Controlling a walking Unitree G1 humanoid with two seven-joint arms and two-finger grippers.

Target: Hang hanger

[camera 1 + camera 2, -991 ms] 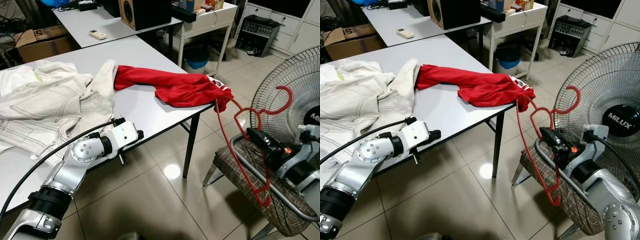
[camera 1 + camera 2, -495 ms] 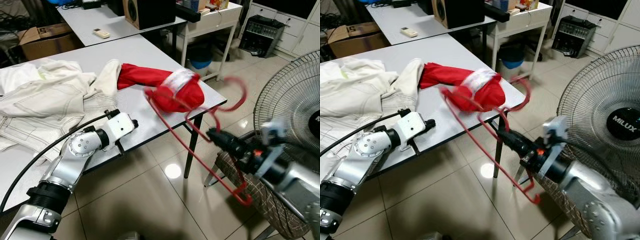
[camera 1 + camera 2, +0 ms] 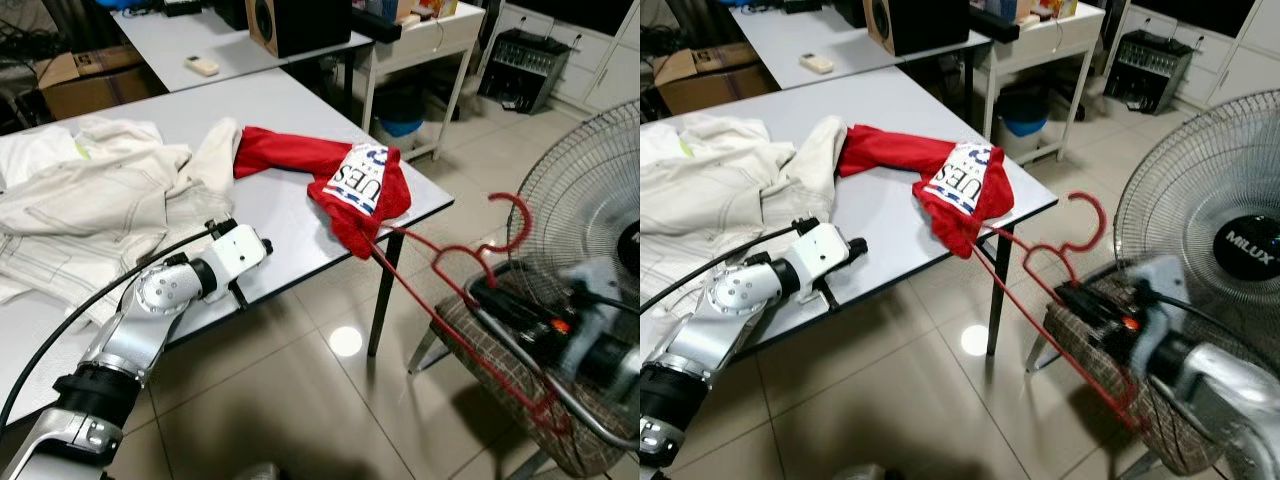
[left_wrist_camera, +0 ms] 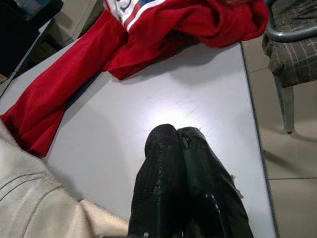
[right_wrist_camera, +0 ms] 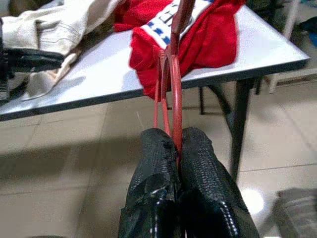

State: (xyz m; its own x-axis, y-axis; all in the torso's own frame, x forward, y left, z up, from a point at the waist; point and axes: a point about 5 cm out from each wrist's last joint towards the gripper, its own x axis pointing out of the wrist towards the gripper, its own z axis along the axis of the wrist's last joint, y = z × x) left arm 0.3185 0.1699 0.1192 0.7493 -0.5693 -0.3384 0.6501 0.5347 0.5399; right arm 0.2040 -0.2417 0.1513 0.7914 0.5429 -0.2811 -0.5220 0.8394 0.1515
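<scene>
Beside the grey table edge [image 3: 300, 268], the thin red plastic hanger [image 3: 440, 268] is pinched by the closed right gripper [image 5: 176, 141], one end caught in the red garment [image 3: 345, 185]; nothing hung yet. Left gripper [image 4: 177, 135] closed, empty.

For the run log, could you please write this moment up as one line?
right claw: shut on red hanger | hanger tip: in red shirt at table edge | left claw: shut, idle over table

Glossy tiled floor [image 3: 300, 400], grey tables [image 3: 290, 200], perhaps white cabinets [image 3: 590, 60].
</scene>
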